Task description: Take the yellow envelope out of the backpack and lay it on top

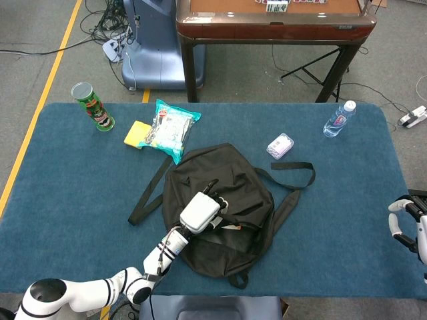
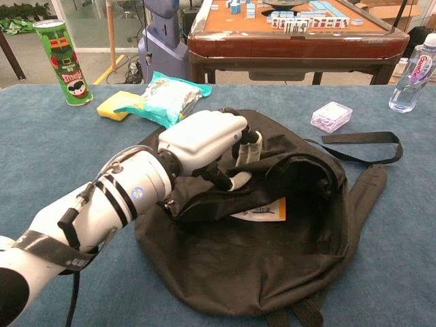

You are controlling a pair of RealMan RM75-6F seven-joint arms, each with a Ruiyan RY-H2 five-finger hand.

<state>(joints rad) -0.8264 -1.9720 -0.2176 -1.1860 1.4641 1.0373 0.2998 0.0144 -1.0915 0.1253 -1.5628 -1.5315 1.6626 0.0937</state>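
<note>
A: What was in the backpack (image 2: 272,259)?
B: Yellow envelope (image 2: 264,211), edge showing in the opening. Left hand (image 2: 204,139) pinched the top flap (image 2: 286,167) & held it up.
A: Right hand (image 1: 403,223)?
B: At table (image 1: 67,187) edge, fingers curled, holding nothing.
A: Nearby?
B: Snack bag (image 2: 167,99) on a sponge (image 2: 116,104), chip can (image 2: 63,61), small box (image 2: 331,116), bottle (image 2: 411,75), all apart from the pack

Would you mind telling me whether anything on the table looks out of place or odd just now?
Nothing looks spilled or damaged. The one thing that stands out is the backpack: the left hand holds its upper flap lifted, so it gapes open and a corner of the yellow envelope shows inside.
</note>
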